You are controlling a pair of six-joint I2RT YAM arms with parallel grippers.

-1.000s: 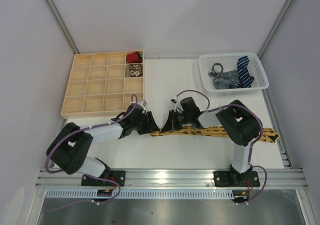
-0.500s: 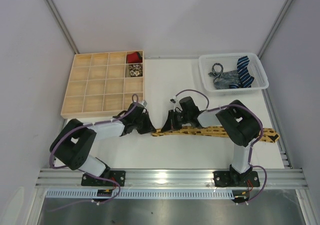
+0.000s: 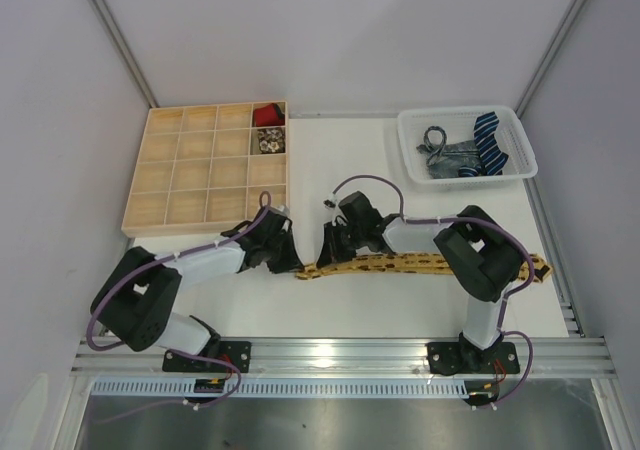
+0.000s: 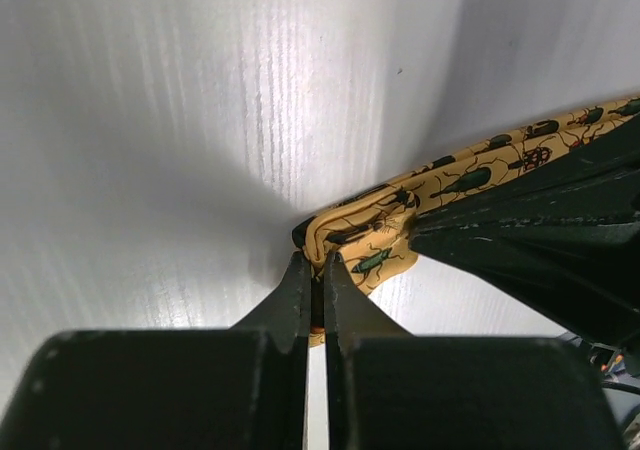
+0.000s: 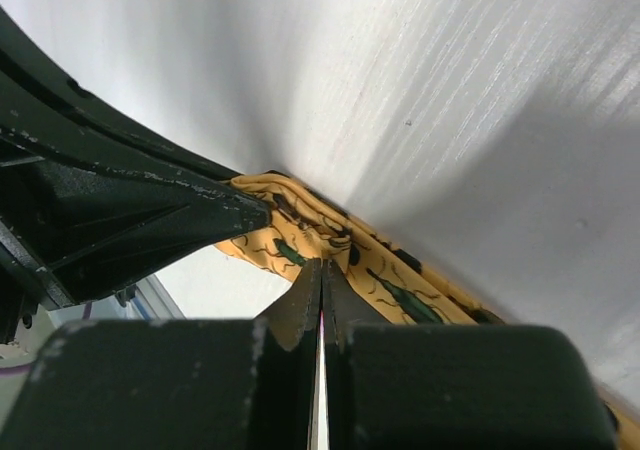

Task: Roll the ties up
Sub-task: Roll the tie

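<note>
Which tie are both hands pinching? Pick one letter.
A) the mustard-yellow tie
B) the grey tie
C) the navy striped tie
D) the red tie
A: in the wrist views, the left hand and the right hand are each closed on the folded end of the mustard-yellow tie. The navy striped tie and the grey tie lie in the white basket.

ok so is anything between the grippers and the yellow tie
No, nothing visible. The left gripper and the right gripper are each pinched shut on the folded end of the yellow tie, which lies on the table. Only the two grippers crowd each other there.
</note>
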